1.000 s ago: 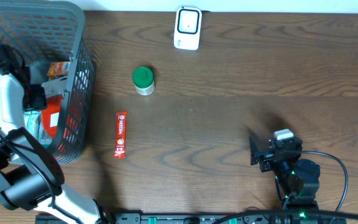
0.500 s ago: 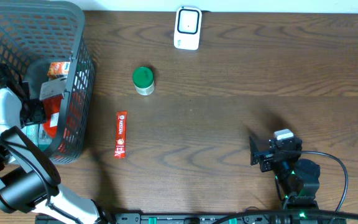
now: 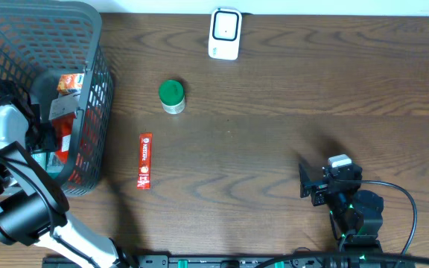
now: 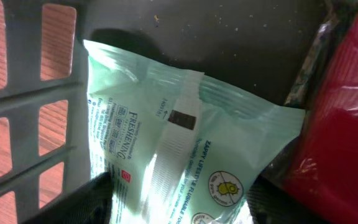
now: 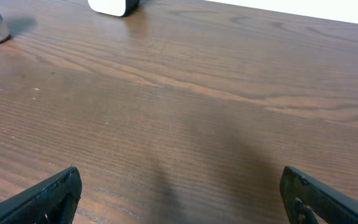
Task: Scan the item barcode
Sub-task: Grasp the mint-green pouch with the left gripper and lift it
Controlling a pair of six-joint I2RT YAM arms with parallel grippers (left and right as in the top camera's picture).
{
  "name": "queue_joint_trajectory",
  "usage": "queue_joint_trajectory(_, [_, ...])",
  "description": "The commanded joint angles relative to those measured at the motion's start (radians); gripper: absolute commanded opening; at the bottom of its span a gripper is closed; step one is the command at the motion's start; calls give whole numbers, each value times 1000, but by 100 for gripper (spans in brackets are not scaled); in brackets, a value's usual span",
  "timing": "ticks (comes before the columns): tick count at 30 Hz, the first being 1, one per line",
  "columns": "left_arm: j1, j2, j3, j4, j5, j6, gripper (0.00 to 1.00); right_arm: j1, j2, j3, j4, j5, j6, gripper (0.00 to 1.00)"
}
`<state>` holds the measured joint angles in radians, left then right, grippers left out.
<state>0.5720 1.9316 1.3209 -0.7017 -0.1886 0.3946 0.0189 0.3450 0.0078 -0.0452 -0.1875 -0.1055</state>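
Observation:
A mint-green wipes pack [image 4: 185, 137] lies on the floor of the grey basket [image 3: 99, 45], with a small dark printed patch on its seam. My left gripper [image 4: 179, 211] is down inside the basket, and its dark fingers [image 4: 95, 199] stand on either side of the pack's near end. The jaws are still apart, and whether they press the pack I cannot tell. In the overhead view the left arm [image 3: 6, 126] hides most of the pack. The white scanner [image 3: 224, 33] sits at the table's far edge. My right gripper [image 5: 179, 199] hangs wide open over bare wood at the front right.
A red packet [image 4: 347, 124] lies right beside the wipes, and an orange packet [image 3: 69, 82] lies deeper in the basket. On the table stand a green-lidded jar [image 3: 171, 95] and a red bar [image 3: 145, 160] between the basket and the middle.
The left arm has sunk a little lower into the basket and its jaws have narrowed slightly around the wipes pack. The right arm has not moved.

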Motion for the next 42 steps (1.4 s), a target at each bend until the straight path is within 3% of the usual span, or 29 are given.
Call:
queue_joint_trajectory(1, [-8,72,-24,-3,23,-3,56,7,1,-2,-3,4,14,99])
queue_joint_trajectory(6, [-8,73,-24,5,23,-15,31,7,1,-2,-5,4,14,99])
queue_joint_trajectory(18, [-8,26,-2,8,22,-34,29,7,1,-2,-8,4,14,99])
queue_joint_trajectory(22, [-8,-50,8,16,23,-38,8,7,1,-2,-7,4,14,99])
queue_joint_trajectory(42, [-13,-242,9,58,24,-79,8,7,1,-2,-3,4,14,99])
